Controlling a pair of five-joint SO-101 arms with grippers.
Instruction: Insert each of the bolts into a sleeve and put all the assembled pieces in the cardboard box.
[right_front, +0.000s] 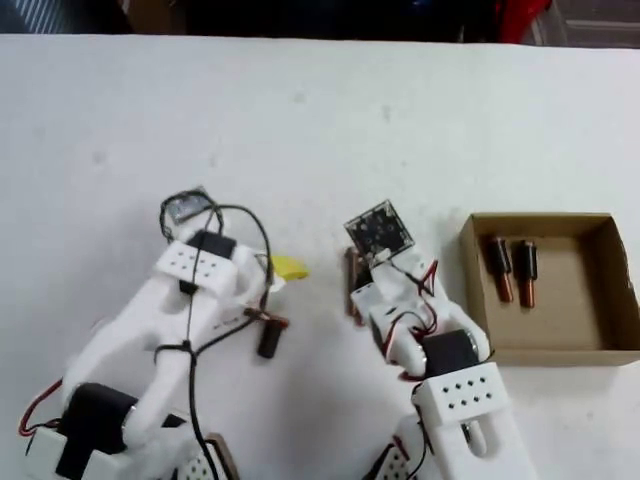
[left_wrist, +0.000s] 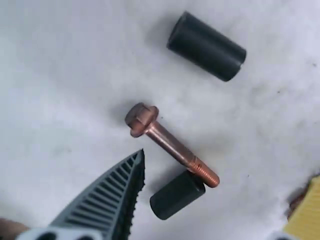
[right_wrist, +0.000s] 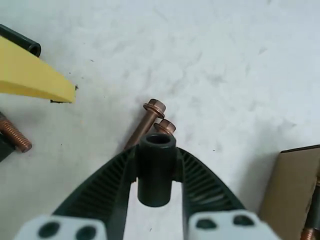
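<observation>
- Box: plain brown cardboard, open top, at the right of the table.
- In the box: two assembled pieces and, each a copper bolt in a dark sleeve. They lie side by side near the far-left corner, close together; whether they touch, I cannot tell.
- Right gripper: just left of the box. The jaws are narrowly parted and closed against a black sleeve. The sleeve stands upright between the ribbed black fingers, its open bore facing up.
- Two loose bolts and lie on the table just beyond that held sleeve, heads close together, both outside the jaws.
- Left gripper: left of centre, low over the table. The jaws are spread wide and grip nothing, with a black finger on one side and a yellow finger on the other.
- Between those fingers a third bolt lies flat on the table.
- A second sleeve lies on its side, touching that bolt's threaded tip; the bolt is not inside it.
- A third sleeve lies on its side, apart from the bolt, on the bolt's other side.
</observation>
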